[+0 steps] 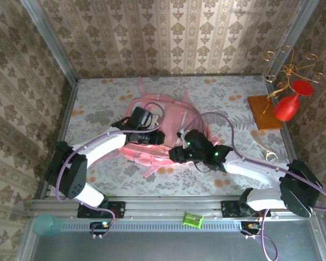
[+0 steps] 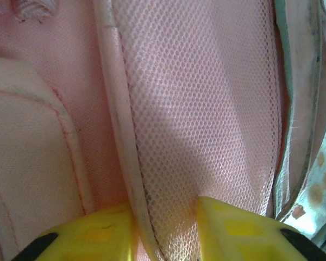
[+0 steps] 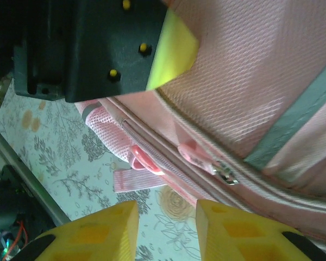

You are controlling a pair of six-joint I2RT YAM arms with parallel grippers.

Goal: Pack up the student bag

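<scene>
Yellow fingertips of your left gripper sit closest to the lens in the left wrist view, astride a piped seam of the student bag. Pink mesh fills the gap between them, but you cannot tell whether they pinch it or only rest against it.

Your right gripper is released. Flowered cloth shows between its fingers, just off the bag's lower edge, near a zip pull, a pink loop and a loose strap end. The black body of the left gripper presses into the bag at the upper left of that view.

From above, you see the bag lying flat at the centre of the bench. Both arms reach over its lower half and cover much of it, and a purple cable arches across its right side.

Well apart from the bag, at the right edge, a red goblet leans over a wooden block, with a gold wire stand rising behind them. Below these lies a pale curved item, too small to make out.

Along the bottom runs a metal rail carrying a small green block. A teal cup sits at the lower left.

A grey floral cloth covers the bench, and patterned beige wallpaper closes it in on three sides.
</scene>
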